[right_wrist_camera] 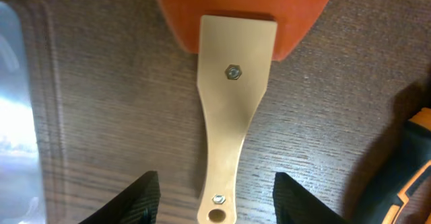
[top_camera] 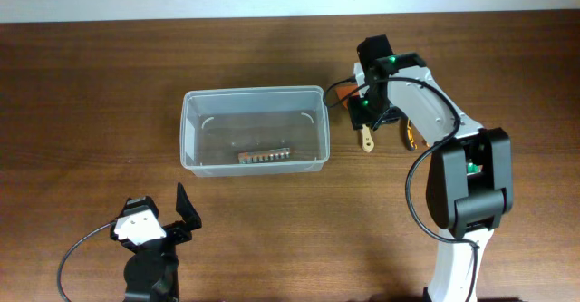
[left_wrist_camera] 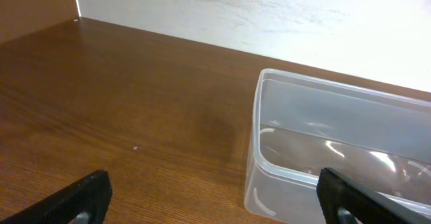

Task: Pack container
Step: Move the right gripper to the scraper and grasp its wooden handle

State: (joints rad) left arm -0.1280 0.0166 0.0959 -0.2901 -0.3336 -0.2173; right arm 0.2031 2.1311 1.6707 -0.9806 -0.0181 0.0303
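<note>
Seen from overhead, one container (top_camera: 254,130) stands on the brown wooden table (top_camera: 91,84), about in the middle and slightly toward the far side. It holds a single strip of small metal pieces (top_camera: 263,156), which lies along the wall nearest the arms' bases. The left gripper (top_camera: 163,216) sits near the table's front edge, well apart from the container, with nothing in it. The right gripper (top_camera: 367,113) hangs just beside the container's right end, above two tools. One is a wooden-handled tool (top_camera: 366,139) with an orange head, and the other is a black-and-orange tool (top_camera: 410,137) just to its right. In the left wrist view, two black fingers (left_wrist_camera: 84,198) show at the bottom corners, spread wide with bare table and the container's near corner between them. The container's rounded corner and rim rise ahead on the right. In the right wrist view, the wooden handle runs down the centre from the orange head. It carries two small bolts and one hole at its end. The two fingers (right_wrist_camera: 141,198) stand open on either side of the handle, with a gap on each side. A sliver of the container shows at the left edge, and the second tool shows at the right edge.
</note>
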